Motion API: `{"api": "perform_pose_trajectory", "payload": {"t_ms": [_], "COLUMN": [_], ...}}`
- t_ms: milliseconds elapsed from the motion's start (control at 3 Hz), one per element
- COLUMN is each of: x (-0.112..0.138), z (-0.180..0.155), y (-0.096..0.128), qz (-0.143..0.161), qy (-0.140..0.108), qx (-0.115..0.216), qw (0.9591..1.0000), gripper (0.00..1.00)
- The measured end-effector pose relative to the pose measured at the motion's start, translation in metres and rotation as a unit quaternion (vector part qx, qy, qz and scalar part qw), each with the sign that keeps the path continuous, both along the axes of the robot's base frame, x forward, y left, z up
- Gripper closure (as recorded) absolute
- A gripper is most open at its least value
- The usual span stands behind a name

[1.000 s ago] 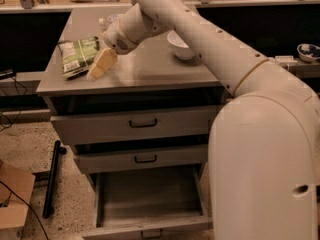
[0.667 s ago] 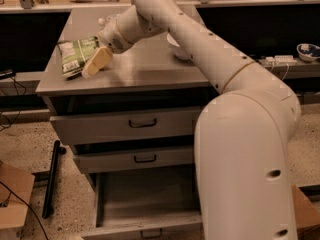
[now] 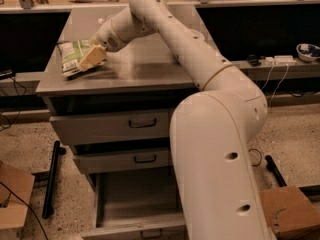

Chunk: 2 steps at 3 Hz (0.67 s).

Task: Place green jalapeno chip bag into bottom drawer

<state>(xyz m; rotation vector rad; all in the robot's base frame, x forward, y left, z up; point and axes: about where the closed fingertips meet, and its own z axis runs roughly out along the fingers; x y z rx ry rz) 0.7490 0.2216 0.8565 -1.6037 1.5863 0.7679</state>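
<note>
— Where is the gripper just now?

— Up on the flat top of the grey metal cabinet (image 3: 145,71), near its left edge. The cream two-finger gripper (image 3: 93,58) lies against the small crinkly green chip bag with white label patches (image 3: 70,57), overlapping the bag's right side.

— Has it got hold of the bag?

— I cannot tell from where I stand. It touches the bag, but whether it is clamped on it or only resting there does not show.

— And the bag itself?

— On the cabinet top, at the left front corner, lying tilted with its label side up. It is well apart from the drawers.

— What of the drawers?

— Three of them. The top grey drawer with a dark handle (image 3: 112,126) is closed, and the middle grey drawer (image 3: 125,160) stands out slightly. The lowest drawer, a wide shallow grey tray (image 3: 135,194), is pulled far out towards me.

— Anything else about?

— The thick cream robot arm (image 3: 200,64) reaches from the lower right, over the cabinet, to the bag. A brown cardboard box (image 3: 289,216) sits on the floor at the right, and a black rod (image 3: 51,179) lies to the left of the cabinet.
</note>
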Motion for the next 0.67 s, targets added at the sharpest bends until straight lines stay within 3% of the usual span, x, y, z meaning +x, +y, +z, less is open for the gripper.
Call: {"api": "perform_pose_trajectory", "payload": {"t_ms": [333, 667], "x": [0.0069, 0.0071], "z": [-0.007, -0.0071], "y": [0.0016, 0.0019], "qz": [-0.001, -0.001], "qy": [0.007, 0.007], "qx": [0.0, 0.0], "qw": [1.0, 1.0], "gripper": [0.38, 0.61]}}
